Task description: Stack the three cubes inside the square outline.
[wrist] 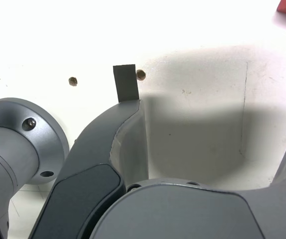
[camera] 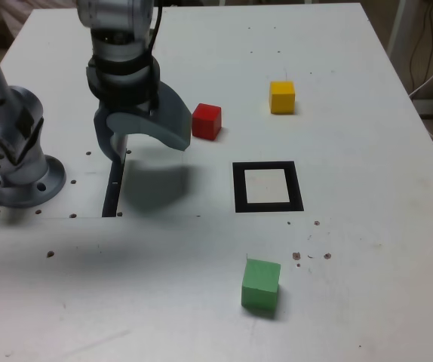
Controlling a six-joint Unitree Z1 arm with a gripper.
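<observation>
White desk [camera: 367, 226], screw holes dotted. Exterior view's left: arm base [camera: 20, 177], tool [camera: 145, 139] hanging above desk, jaws spread wide, gripping nothing. Red cube [camera: 207, 121] just beside it. Square outline [camera: 268, 186] centre, vacant. Green cube [camera: 261, 286] nearer camera. Yellow cube [camera: 282, 96] far right.

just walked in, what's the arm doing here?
Nothing is picked up yet. The gripper hangs open and empty above the table, near the arm's base, with the red cube closest to it. The yellow cube sits farther back and the green cube lies nearest the camera. All three are apart on the table, and the square outline between them is empty, so no stacking has begun.
</observation>
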